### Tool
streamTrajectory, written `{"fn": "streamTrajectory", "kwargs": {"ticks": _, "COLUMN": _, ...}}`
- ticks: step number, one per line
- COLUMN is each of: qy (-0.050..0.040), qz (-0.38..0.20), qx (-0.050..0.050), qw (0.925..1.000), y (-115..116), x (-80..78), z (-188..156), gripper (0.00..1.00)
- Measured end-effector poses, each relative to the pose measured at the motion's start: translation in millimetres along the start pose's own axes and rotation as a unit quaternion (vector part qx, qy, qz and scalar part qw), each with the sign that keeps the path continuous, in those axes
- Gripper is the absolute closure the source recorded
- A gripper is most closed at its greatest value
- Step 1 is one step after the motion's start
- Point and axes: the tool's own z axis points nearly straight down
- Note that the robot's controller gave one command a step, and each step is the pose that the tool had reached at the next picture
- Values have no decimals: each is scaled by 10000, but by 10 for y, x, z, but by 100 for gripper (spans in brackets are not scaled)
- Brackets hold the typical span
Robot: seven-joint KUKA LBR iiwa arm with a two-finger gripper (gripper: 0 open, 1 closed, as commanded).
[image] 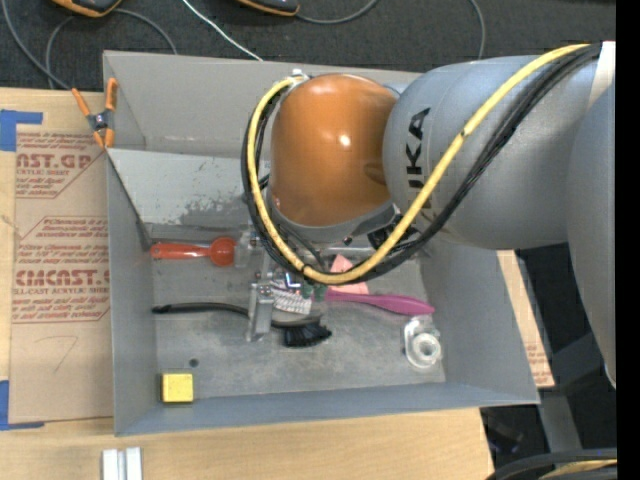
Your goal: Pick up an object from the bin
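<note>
Camera view: you look down into the grey bin [130, 268]; every line below is read from this view.
Risk, wrong grab: the gripper [272, 313] sits low in mid-bin with things crowded round it. The end of a thin black tool [200, 309] is at its left, a small black lump [305, 335] just beside it on the near side, and a pink stick [385, 303] to its right. You could catch two at once, or none.
Risk, slip: the black tool is long and thin. Caught at its end, it would likely tip and drop on the lift.
Risk, blind spot: the orange wrist cover [325, 153] hides the floor under it, so you can't check what lies there.
Arm pose: it comes in from the right, with the big link across the upper right and the wrist bent down over the bin's middle.
Gripper state: you cannot tell whether it is apart or together; nothing is visibly clamped.
Task's thing: the black tool's end and the black lump are nearest; you cannot tell which it is on.
Well apart: an orange spoon [190, 251] at back-left, a yellow block [177, 388] in the front-left corner, a white ring [423, 346] at front-right.
</note>
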Motion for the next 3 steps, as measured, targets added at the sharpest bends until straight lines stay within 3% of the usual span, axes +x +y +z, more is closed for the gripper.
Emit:
{"fn": "streamTrajectory", "kwargs": {"ticks": 1, "qy": -41, "qz": 15, "qx": -7, "qw": 10000, "y": -14, "x": -19, "z": -47, "gripper": 0}}
{"fn": "streamTrajectory", "kwargs": {"ticks": 2, "qy": -48, "qz": 858, "qx": -20, "qw": 9963, "y": 92, "x": -188, "z": 1181, "gripper": 0}}
{"fn": "streamTrajectory", "kwargs": {"ticks": 3, "qy": -82, "qz": 1542, "qx": -36, "qw": 9880, "y": -52, "x": -226, "z": 641, "gripper": 0}}
